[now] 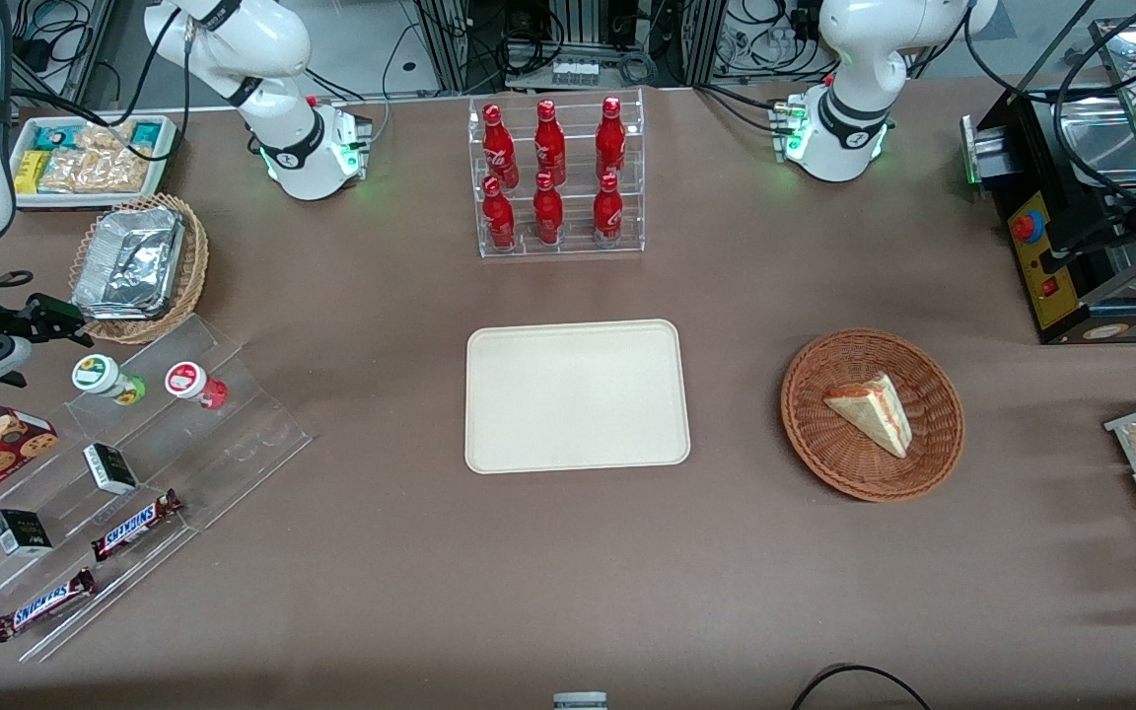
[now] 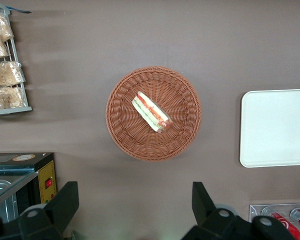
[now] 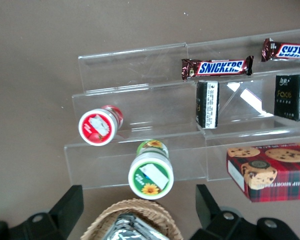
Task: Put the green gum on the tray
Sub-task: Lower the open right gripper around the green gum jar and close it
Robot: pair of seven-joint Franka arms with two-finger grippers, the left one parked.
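- Nearest the front camera we see two brown-wrapped Snickers bars (image 1: 42,603) lying on the lowest steps of a clear acrylic stepped display stand (image 1: 233,434), with small black boxes (image 1: 109,467) a step higher; the steps keep each snack visible and reachable from above.
- On the top step stands our target, the small green-bodied gum bottle with a white round lid bearing a green-yellow mark (image 1: 106,379), upright and just beside the similar red-bodied bottle with a red-marked lid (image 1: 193,384), the two apart rather than touching.
- Our right arm's black two-finger gripper (image 3: 139,212) hovers above the stand with its fingers spread wide, holding nothing; in the wrist view the green gum (image 3: 151,175) sits between them, so we judge the approach is lined up on it rather than its red neighbour.
- A round wicker basket holding a crumpled foil container (image 1: 139,266) sits close by, so a descent should stay clear of its rim.
- Well apart, mid-table, the large flat cream-beige rectangular tray (image 1: 576,396) lies bare; nothing has been placed yet.
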